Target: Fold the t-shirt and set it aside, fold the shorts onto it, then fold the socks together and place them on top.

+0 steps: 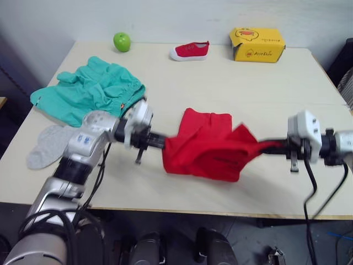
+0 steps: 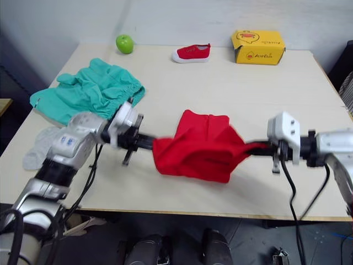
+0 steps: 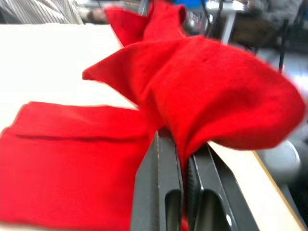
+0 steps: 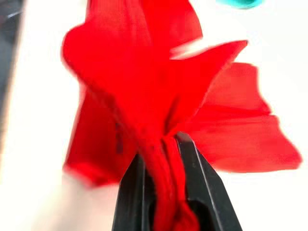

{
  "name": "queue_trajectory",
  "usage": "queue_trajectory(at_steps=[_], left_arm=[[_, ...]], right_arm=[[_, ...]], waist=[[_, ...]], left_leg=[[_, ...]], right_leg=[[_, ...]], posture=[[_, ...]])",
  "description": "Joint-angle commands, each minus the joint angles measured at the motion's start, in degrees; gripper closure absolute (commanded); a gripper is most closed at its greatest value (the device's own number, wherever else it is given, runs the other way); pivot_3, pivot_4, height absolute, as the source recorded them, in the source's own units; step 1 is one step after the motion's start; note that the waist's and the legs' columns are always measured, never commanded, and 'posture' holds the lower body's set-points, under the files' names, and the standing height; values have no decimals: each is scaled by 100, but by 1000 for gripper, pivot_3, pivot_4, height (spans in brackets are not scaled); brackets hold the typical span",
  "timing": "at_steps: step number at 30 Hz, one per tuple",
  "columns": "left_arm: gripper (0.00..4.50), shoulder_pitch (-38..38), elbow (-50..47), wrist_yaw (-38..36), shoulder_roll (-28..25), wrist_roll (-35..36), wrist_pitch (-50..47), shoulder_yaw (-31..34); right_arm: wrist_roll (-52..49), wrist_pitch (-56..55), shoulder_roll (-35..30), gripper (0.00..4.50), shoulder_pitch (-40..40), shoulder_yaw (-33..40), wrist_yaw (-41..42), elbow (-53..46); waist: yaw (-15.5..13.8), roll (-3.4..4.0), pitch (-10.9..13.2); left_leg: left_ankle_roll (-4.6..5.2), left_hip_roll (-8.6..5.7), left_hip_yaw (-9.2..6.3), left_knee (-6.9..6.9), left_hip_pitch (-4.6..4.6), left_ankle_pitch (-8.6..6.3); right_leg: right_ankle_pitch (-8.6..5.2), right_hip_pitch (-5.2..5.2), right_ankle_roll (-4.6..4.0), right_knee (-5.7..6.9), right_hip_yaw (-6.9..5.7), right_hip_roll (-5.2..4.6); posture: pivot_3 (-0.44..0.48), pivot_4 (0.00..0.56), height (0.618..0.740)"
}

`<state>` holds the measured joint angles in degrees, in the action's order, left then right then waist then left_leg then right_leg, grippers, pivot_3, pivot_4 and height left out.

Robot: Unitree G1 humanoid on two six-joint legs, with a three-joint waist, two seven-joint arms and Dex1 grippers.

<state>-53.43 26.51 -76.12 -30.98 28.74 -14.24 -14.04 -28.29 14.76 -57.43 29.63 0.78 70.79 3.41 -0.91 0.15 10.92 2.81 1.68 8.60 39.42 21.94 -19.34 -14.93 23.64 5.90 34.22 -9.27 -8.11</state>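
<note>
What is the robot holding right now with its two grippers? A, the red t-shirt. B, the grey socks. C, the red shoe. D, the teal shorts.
A: the left gripper and right gripper are each shut on red t-shirt fabric, stretched between them above the table.

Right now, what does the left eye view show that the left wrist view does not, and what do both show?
Left eye view alone: the shorts, the socks, an apple, a red shoe, a yellow box, and the right gripper shut on the t-shirt.
Left wrist view alone: the left gripper fingers up close, clamped on a red fold.
Both: the t-shirt and the table.
</note>
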Motion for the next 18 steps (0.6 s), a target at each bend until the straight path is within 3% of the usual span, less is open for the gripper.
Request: queue_trajectory(at_steps=[1,7,12,18], left_arm=[[4476,-631,1529,102,450,-457,297,217],[4476,-1434,3716,871,1047,-1377,1414,393],[4476,-1702,4397,1239,1241,-1661,1673,743],[4476,-1873,4618,1557,1312,-1777,1779,1194]], right_arm=[[875,-709,328,4500,670,-411,76,1181],[2046,-2251,1299,4500,2034,-845,-356,3782],[2586,-3136,1759,4500,2846,-907,-693,5275],[2812,-3560,2049,4500,3372,-797,-688,6054]], waist=[[44,0,0],[129,-1,2],[207,0,4],[274,1,4]], left_leg=[[2,0,-1,-1,12,1],[-1,-13,4,-17,42,2],[-12,-7,1,-27,43,9],[-8,0,-2,-19,40,18]], right_leg=[[2,7,4,-7,-2,3],[4,31,8,-21,-5,20],[4,37,8,-19,-5,25],[4,36,8,-1,1,17]], posture=[[0,150,740],[0,150,740],[0,150,740],[0,150,740]])
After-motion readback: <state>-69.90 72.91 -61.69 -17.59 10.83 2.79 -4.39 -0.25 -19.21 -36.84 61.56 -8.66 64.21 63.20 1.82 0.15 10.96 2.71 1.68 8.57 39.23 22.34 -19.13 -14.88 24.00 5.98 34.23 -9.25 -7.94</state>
